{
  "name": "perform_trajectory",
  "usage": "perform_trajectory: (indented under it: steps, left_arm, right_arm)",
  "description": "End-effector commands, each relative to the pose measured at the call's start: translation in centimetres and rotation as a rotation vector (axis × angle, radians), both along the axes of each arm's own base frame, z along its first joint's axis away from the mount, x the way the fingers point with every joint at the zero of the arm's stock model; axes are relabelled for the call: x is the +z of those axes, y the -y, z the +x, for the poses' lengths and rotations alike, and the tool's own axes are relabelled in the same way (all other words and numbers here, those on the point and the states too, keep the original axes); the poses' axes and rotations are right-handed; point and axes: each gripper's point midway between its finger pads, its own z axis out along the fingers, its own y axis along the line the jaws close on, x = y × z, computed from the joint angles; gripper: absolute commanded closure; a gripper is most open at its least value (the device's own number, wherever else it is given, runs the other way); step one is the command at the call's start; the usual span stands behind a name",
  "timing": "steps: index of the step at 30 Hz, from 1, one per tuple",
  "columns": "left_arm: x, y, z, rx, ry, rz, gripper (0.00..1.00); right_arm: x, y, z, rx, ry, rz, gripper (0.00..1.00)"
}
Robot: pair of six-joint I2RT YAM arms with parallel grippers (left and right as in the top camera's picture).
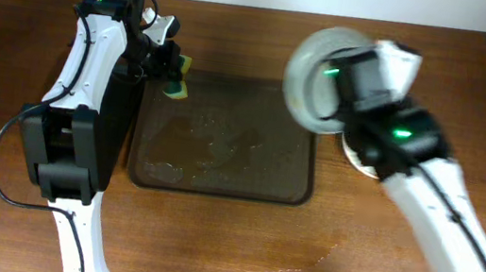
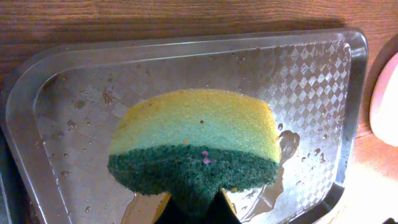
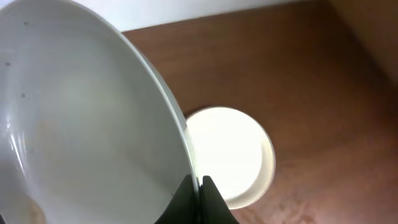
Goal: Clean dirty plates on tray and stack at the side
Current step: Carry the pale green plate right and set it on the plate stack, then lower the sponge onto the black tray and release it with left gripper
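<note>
My right gripper (image 1: pixel 340 88) is shut on the rim of a white plate (image 1: pixel 308 78) and holds it tilted in the air above the tray's far right corner. In the right wrist view the jaws (image 3: pixel 199 183) pinch the plate's edge (image 3: pixel 81 124). Another white plate (image 3: pixel 230 152) lies on the table right of the tray, partly hidden under my right arm in the overhead view (image 1: pixel 354 159). The dark-brown tray (image 1: pixel 267 168) is wet and holds no plates (image 2: pixel 81 81). My left gripper (image 1: pixel 169 66) is shut on a yellow-and-green sponge (image 2: pixel 196 143) over the tray's far left corner.
A narrower black tray (image 1: pixel 115 128) lies left of the brown tray, mostly under my left arm. Water drops and a puddle (image 2: pixel 286 146) lie on the brown tray. The wooden table (image 1: pixel 208 246) stretches in front of the tray.
</note>
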Motion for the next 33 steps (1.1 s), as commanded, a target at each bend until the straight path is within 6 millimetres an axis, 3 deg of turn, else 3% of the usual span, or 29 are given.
perform_trajectory:
  steps: [1,4,6,9,14,17,19,20,22,24,28,31,33]
  left_arm:
    - [0.7,-0.1,0.3,-0.015,0.029,0.000,0.99]
    - [0.7,-0.1,0.3,-0.015,0.029,0.000,0.99]
    - [0.7,-0.1,0.3,-0.015,0.029,0.000,0.99]
    - [0.7,-0.1,0.3,-0.015,0.029,0.000,0.99]
    - [0.7,-0.1,0.3,-0.015,0.027,-0.001,0.99]
    - [0.7,-0.1,0.3,-0.015,0.028,-0.001,0.99]
    - [0.7,-0.1,0.3,-0.015,0.028,-0.001,0.99]
    - [0.7,-0.1,0.3,-0.015,0.028,-0.001,0.99]
    - [1.1,-0.3,0.1,-0.010,0.018,-0.001,0.99]
    - [2.5,-1.1,-0.4,0.005,-0.003,0.012,0.99]
    - [6.4,-5.2,-1.3,0.069,-0.009,0.154,0.99]
    - [8.9,-9.5,-2.5,0.182,-0.027,0.307,0.99]
    - [8.9,-12.4,-3.7,0.263,-0.079,0.404,0.99]
  right_arm:
    - [-1.4,4.9,-0.6,-0.118,-0.068,0.198,0.96]
    - [-4.4,9.8,-1.5,-0.248,-0.149,0.307,0.96]
    - [-7.5,13.2,-2.4,-0.349,-0.210,0.361,0.96]
    - [-11.6,15.4,-2.9,-0.423,-0.292,0.375,0.96]
    - [-18.4,15.4,-2.4,-0.442,-0.426,0.396,0.96]
    - [-20.7,15.2,-1.7,-0.439,-0.459,0.414,0.95]
    - [-21.7,14.8,-1.5,-0.430,-0.478,0.438,0.79]
    - [-21.7,14.5,-1.4,-0.416,-0.482,0.455,0.66]
    - [-21.3,13.5,-0.8,-0.335,-0.481,0.487,0.60]
    - [-20.3,12.6,0.0,-0.256,-0.471,0.518,0.59]
    - [-15.6,10.3,1.6,-0.150,-0.382,0.507,0.56]
    - [-12.1,5.7,2.8,-0.010,-0.304,0.476,0.52]
    - [-11.7,2.4,3.1,0.074,-0.300,0.463,0.46]
